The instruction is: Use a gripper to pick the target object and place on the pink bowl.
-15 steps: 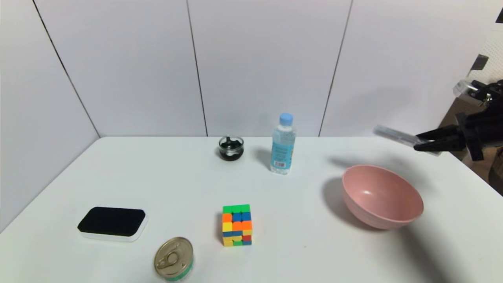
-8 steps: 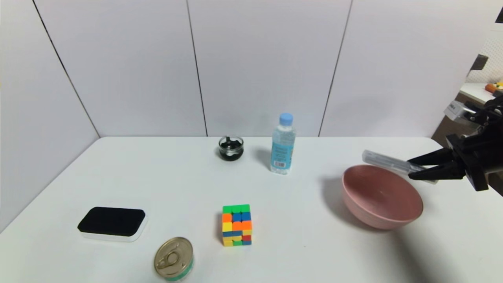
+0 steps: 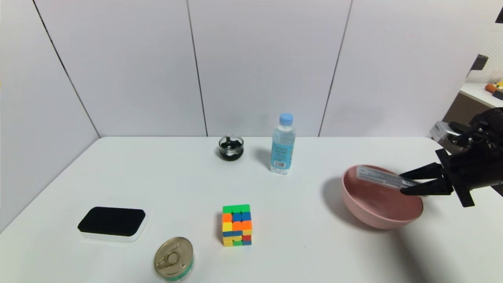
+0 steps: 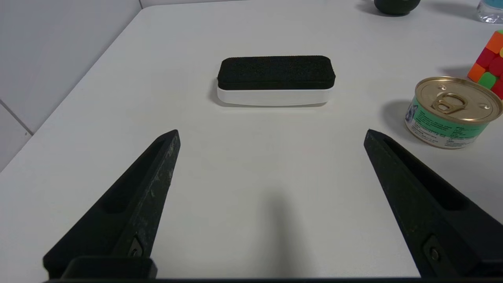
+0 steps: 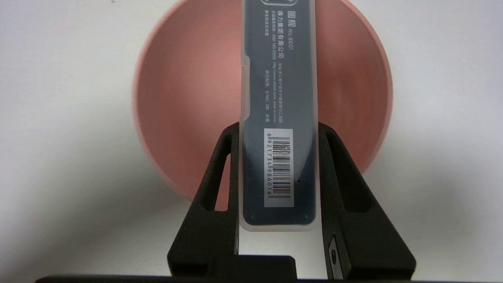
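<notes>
Right tool (image 3: 408,182) pinches case (image 3: 383,177) by its barcode end, held flat over pink bowl (image 3: 377,214) with far end across the hollow; release here could leave it bridging the rim or sliding out; left tool (image 4: 271,135) parked spread above worktop (image 3: 157,177).

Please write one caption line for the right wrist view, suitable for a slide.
Right gripper holds the dark grey case by its barcode end, extended over the pink bowl on the white table.
</notes>
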Robot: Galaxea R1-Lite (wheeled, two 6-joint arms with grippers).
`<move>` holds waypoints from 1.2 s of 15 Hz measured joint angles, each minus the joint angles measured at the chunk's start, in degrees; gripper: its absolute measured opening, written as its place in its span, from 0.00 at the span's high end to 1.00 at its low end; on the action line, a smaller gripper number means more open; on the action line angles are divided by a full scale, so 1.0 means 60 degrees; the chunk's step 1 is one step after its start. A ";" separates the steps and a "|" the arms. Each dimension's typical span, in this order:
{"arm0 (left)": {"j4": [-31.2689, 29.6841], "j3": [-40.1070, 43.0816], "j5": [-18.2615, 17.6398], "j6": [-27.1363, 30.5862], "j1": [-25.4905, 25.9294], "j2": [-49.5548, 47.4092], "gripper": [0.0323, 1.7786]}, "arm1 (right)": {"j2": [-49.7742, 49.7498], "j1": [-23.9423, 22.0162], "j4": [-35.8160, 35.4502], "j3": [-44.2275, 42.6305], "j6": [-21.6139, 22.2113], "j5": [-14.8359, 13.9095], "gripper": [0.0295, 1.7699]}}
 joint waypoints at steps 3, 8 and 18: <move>0.0000 0.0000 0.0000 0.0008 0.0000 0.0000 0.05 | 0.0181 -0.0026 -0.0024 0.0000 0.0033 -0.0012 0.69; 0.0000 0.0000 0.0000 0.0000 0.0000 0.0000 0.05 | 0.0264 0.0083 -0.0024 0.0037 0.0037 -0.0018 0.55; 0.0000 0.0000 0.0000 -0.0004 0.0000 0.0000 0.05 | -0.0827 0.0055 0.0022 -0.0914 0.2485 -0.0593 0.18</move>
